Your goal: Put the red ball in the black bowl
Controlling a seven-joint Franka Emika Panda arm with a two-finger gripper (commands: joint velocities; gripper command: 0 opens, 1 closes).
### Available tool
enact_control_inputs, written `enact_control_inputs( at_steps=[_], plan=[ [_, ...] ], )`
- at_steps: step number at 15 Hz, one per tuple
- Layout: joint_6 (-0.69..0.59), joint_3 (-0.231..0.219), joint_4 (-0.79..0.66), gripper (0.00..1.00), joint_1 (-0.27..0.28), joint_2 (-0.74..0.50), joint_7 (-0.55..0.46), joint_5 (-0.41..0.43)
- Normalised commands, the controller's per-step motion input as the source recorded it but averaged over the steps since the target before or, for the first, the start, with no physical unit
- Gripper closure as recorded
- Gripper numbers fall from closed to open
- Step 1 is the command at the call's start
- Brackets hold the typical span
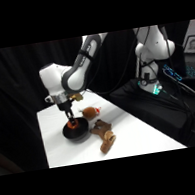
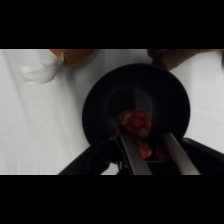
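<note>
Red ball [image 2: 136,126] between pincer [image 2: 148,150] fingers above black bowl [image 2: 102,100]

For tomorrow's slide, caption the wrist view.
Gripper holds the red ball over the black bowl on the white table.

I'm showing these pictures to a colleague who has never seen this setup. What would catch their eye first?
Probably the gripper holding the red ball over the middle of the black bowl, which fills the wrist view. In the side view, the white arm bends down over the bowl at the table's near-left part, with a brown plush toy right beside it.
</note>
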Motion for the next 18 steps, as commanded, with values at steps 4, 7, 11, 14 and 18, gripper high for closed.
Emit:
enact_control_inputs(
  at_steps=[4, 7, 11, 14, 18],
  plan=[
    [-0.2, 0.089, 0.23, 0.09, -0.109, 0.02, -0.17, 0.096],
    [-0.34, 0.073, 0.14, 0.0, -0.08, -0.17, -0.13, 0.079],
    [-0.42, 0.021, 0.09, 0.0, -0.011, -0.27, -0.04, 0.021],
    [-0.41, -0.021, 0.09, 0.0, 0.013, -0.28, 0.0, -0.018],
    [-0.35, -0.029, 0.08, 0.0, 0.027, -0.26, -0.03, -0.038]
  ],
)
